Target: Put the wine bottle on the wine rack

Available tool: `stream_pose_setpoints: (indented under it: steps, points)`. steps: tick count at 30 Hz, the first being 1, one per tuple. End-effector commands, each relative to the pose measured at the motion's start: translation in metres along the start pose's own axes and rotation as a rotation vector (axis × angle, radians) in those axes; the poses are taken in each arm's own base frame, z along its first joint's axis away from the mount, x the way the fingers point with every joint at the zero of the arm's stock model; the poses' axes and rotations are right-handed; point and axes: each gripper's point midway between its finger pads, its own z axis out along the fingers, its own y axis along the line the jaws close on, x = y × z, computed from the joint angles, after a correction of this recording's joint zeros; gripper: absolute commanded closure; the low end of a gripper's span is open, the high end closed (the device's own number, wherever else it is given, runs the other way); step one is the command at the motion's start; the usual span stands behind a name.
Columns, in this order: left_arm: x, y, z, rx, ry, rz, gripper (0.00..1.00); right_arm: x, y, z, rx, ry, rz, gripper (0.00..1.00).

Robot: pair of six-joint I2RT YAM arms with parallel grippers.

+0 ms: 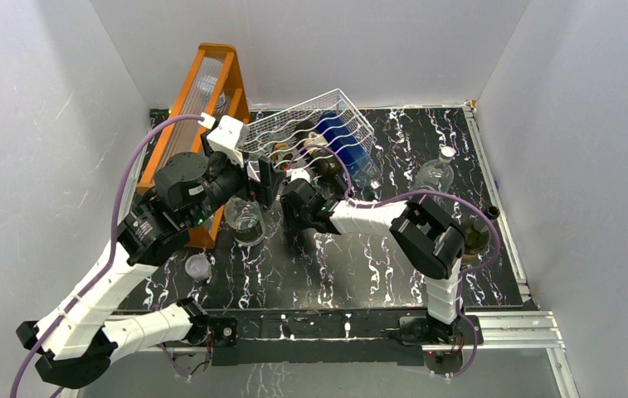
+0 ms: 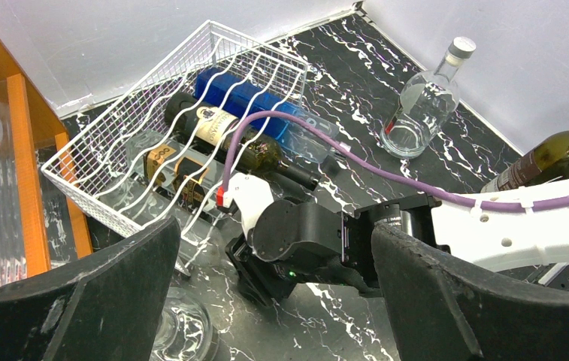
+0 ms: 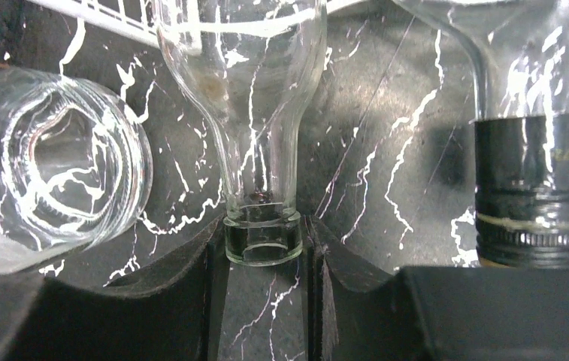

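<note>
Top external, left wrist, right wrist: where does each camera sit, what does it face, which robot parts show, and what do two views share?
Top external: above and behind the bases, looking down at the table; left arm and right arm show.
Left wrist: on its arm, facing the wine rack; its open fingers show.
Right wrist: facing the clear bottle's neck, pinched between its fingers.
Shared: the first two show the wine rack.

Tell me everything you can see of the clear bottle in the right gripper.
The clear bottle is colourless glass, uncapped, apparently empty, its slim neck ending in a thick rim. The right gripper is shut on that rim, a black finger each side. The shoulders widen away toward the white wire rack, above the black marbled table; whether it rests there is unclear.
</note>
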Motion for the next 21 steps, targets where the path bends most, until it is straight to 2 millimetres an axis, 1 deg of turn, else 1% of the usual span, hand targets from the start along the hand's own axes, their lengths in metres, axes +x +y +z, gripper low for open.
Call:
stream_pose_setpoints:
  steps: [1,8,14,17,19,21]
  points:
    - [-0.003,0.004,-0.004,-0.011,-0.012,0.003,0.02,-0.04,0.017,0.008,-0.039,-0.107,0.002,0.7]
    - [-0.003,0.003,-0.007,-0.008,-0.012,-0.003,0.02,-0.05,0.024,0.018,-0.073,-0.132,0.021,0.68]
    - [-0.003,0.003,-0.007,-0.006,-0.011,-0.003,0.02,-0.061,0.029,0.021,-0.106,-0.142,0.05,0.57]
    - [-0.002,0.005,-0.006,-0.016,-0.008,-0.007,0.02,-0.069,0.031,0.019,-0.137,-0.148,0.069,0.56]
    - [-0.001,0.005,-0.005,-0.018,-0.003,-0.006,0.02,-0.073,0.034,0.016,-0.16,-0.153,0.077,0.51]
    - [-0.001,0.005,-0.005,-0.019,0.0,-0.005,0.02,-0.077,0.034,0.013,-0.167,-0.163,0.076,0.4]
